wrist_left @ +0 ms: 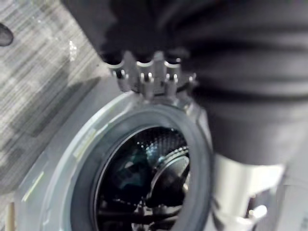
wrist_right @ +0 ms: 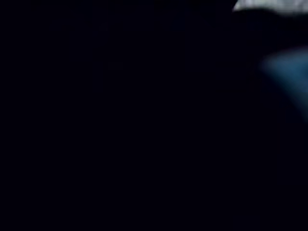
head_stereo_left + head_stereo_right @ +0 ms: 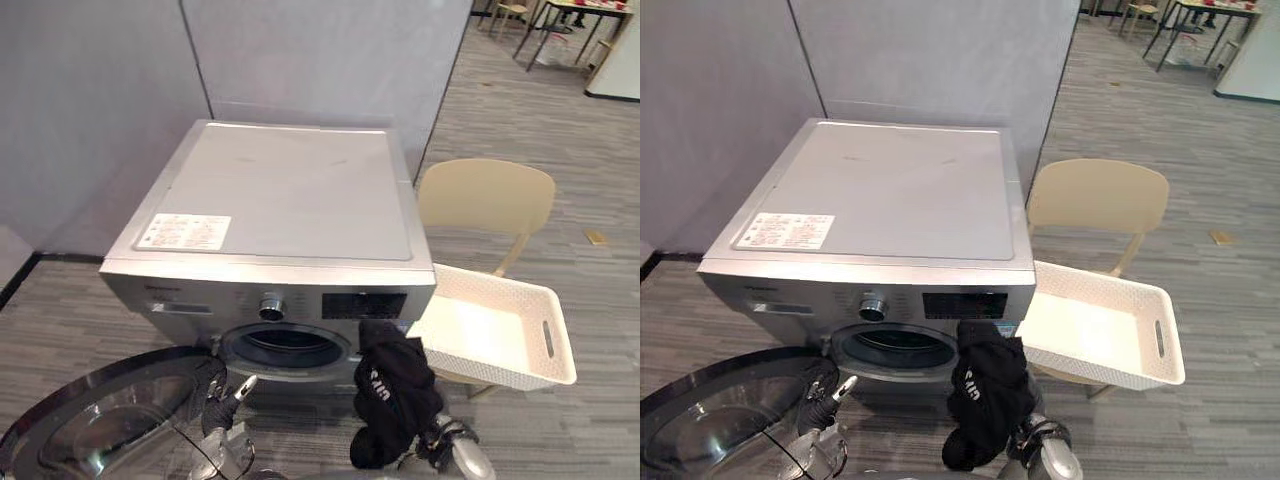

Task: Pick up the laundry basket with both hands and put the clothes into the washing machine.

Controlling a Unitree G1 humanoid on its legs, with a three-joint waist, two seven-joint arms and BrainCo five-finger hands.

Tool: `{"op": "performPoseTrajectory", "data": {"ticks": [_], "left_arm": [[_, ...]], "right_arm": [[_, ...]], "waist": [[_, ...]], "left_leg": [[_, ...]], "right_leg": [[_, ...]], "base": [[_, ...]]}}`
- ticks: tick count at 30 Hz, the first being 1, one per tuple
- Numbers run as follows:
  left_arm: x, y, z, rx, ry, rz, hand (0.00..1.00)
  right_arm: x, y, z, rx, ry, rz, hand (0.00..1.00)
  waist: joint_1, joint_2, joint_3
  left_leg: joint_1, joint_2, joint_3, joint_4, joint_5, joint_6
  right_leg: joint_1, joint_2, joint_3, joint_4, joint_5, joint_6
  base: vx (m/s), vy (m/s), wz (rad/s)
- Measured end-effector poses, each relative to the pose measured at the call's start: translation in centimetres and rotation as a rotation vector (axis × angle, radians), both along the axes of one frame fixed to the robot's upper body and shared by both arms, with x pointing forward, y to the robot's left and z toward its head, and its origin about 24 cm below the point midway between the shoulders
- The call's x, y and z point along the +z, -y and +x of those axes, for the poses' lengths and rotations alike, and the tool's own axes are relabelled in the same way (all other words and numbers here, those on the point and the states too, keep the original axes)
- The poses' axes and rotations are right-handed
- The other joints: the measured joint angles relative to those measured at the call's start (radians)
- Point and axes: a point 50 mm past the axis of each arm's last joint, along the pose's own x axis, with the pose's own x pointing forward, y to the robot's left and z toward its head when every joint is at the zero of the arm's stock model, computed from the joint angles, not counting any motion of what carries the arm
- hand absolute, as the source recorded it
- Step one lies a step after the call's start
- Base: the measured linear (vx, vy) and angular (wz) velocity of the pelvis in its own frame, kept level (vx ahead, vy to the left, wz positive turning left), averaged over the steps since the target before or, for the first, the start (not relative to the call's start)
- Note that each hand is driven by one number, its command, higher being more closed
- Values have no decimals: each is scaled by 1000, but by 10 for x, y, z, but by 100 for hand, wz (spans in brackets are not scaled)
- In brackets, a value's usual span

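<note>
The silver washing machine point(image 3: 270, 200) stands with its round door point(image 3: 100, 420) swung open to the left and its drum opening point(image 3: 288, 348) bare. A black garment point(image 3: 395, 395) hangs just right of the opening, draped over my right hand point(image 3: 440, 436), whose fingers it hides; the right wrist view is dark with cloth. My left hand point(image 3: 228, 400) is low by the door's hinge side, fingers relaxed and holding nothing. In the left wrist view those fingers point(image 1: 144, 77) point toward the drum point(image 1: 144, 183). The white laundry basket point(image 3: 545, 345) sits empty on a chair to the right.
A beige chair point(image 3: 485, 195) carries the basket beside the machine. Grey partition walls point(image 3: 90, 90) stand behind and left of the machine. Tables and chairs point(image 3: 575, 20) are far back right across open grey floor.
</note>
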Motion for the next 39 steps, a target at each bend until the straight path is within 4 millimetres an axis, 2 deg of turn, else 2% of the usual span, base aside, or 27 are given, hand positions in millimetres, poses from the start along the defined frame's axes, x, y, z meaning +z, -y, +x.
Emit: {"op": "performPoseTrajectory", "data": {"ticks": [3, 6, 9, 12, 15, 17, 18, 19, 20, 21, 22, 23, 24, 25, 26, 27, 29, 32, 35, 39], "left_arm": [[-3, 2, -1, -4, -17, -1, 0], [-1, 4, 5, -12, -5, 2, 0], [1, 4, 10, -17, 8, 6, 0], [1, 3, 11, -28, 6, 15, 0], [0, 7, 11, -46, 2, 11, 0], [0, 9, 11, -46, -4, 13, 0], [0, 10, 12, -50, -3, 13, 0], [1, 12, 14, -64, 2, 15, 0], [2, 14, 16, -71, 8, 11, 0], [2, 15, 18, -71, 14, 10, 0], [5, 12, 21, -70, 25, 20, 0], [6, 9, 23, -75, 30, 33, 0], [8, 5, 25, -84, 38, 55, 0], [10, 4, 27, -89, 50, 62, 0], [12, 6, 30, -97, 63, 62, 0], [14, 12, 33, -101, 76, 47, 0], [14, 19, 35, -99, 85, 25, 0], [13, 25, 34, -123, 82, 18, 0], [11, 25, 30, -118, 72, 5, 0], [11, 29, 32, -145, 81, -7, 0]], "right_arm": [[-17, -4, -7, 58, -83, -31, 100], [-29, -7, -7, 124, -148, -84, 100], [-32, -13, 9, 162, -152, -121, 100], [-26, -14, 31, 152, -118, -150, 100], [-21, -8, 45, 126, -93, -181, 100], [-18, 2, 52, 69, -82, -193, 100], [-17, 4, 54, 48, -78, -191, 100], [-14, 8, 60, 13, -69, -196, 100], [-13, 15, 61, -16, -67, -206, 100], [-13, 19, 62, -18, -68, -218, 100], [-14, 17, 58, -15, -75, -212, 100], [-16, 14, 54, -13, -81, -203, 100], [-17, 8, 48, -4, -88, -182, 100], [-17, 5, 46, -4, -89, -169, 100], [-16, 3, 45, -8, -82, -161, 100], [-17, 6, 41, -25, -87, -147, 100], [-19, 8, 38, -45, -98, -135, 100], [-24, 10, 25, -60, -135, -123, 100], [-21, 9, 31, -56, -115, -124, 100], [-20, 12, 35, -66, -106, -137, 100]], "waist": [[4, 4, 11], [32, 4, 39], [52, 3, 95], [73, 12, 143], [100, 26, 160], [102, 33, 161], [101, 34, 161], [101, 33, 160], [97, 38, 161], [98, 39, 162], [94, 41, 165], [88, 39, 164], [69, 25, 156], [55, 17, 150], [44, 11, 146], [46, 7, 138], [45, 16, 129], [51, 19, 99], [49, 15, 92], [52, 10, 110]], "left_leg": [[-48, 0, -66, 50, -17, 7], [-104, -2, -133, 96, -26, 11], [-154, -4, -187, 128, -32, 13], [-210, -7, -246, 175, -42, 6], [-262, -9, -268, 269, -82, 15], [-287, -4, -250, 369, -153, 28], [-291, -4, -235, 389, -173, 36], [-285, -10, -190, 416, -211, 56], [-266, -21, -147, 394, -221, 77], [-249, -24, -116, 369, -218, 84], [-204, -30, -77, 321, -201, 113], [-175, -40, -76, 300, -186, 123], [-145, -55, -68, 260, -171, 128], [-136, -67, -62, 241, -165, 134], [-135, -87, -62, 229, -161, 140], [-125, -118, -60, 211, -154, 147], [-105, -140, -75, 164, -122, 151], [-72, -145, -88, 89, -86, 142], [-79, -150, -83, 47, -56, 140], [-133, -156, -97, 103, -55, 140]], "right_leg": [[30, -12, -49, -1, -2, 2], [52, -22, -99, 6, -9, 12], [58, -29, -132, 18, -26, 26], [54, -34, -166, 32, -31, 23], [52, -38, -171, 38, -23, 22], [48, -39, -143, 17, -1, 15], [44, -42, -136, 7, 9, 4], [26, -52, -112, -11, 38, -67], [8, -51, -99, -33, 122, -166], [-7, -51, -98, -32, 162, -200], [-47, -32, -70, 125, 99, -135], [-53, -8, -59, 185, 41, -98], [-51, 63, -22, 233, -69, -60], [-50, 117, 5, 222, -130, -63], [-40, 161, 31, 173, -162, -90], [5, 174, 67, 76, -167, -103], [30, 172, 71, 25, -156, -115], [104, 201, 58, -120, -115, -110], [107, 212, 58, -192, -75, -112], [104, 198, 14, -187, -73, -109]], "base": [[17, 25, 50], [-40, 15, 52], [-120, 9, 46], [-57, 15, 39], [-36, 70, 7], [11, 148, -35], [19, 221, -69], [25, 269, -83], [18, 283, -91], [7, 352, -86], [45, 262, -59], [101, 208, -40], [134, 18, -6], [127, -15, 3], [151, 12, -8], [149, 44, -12], [139, 42, 0], [140, -21, 17], [61, -12, -8], [22, 29, 30]]}}
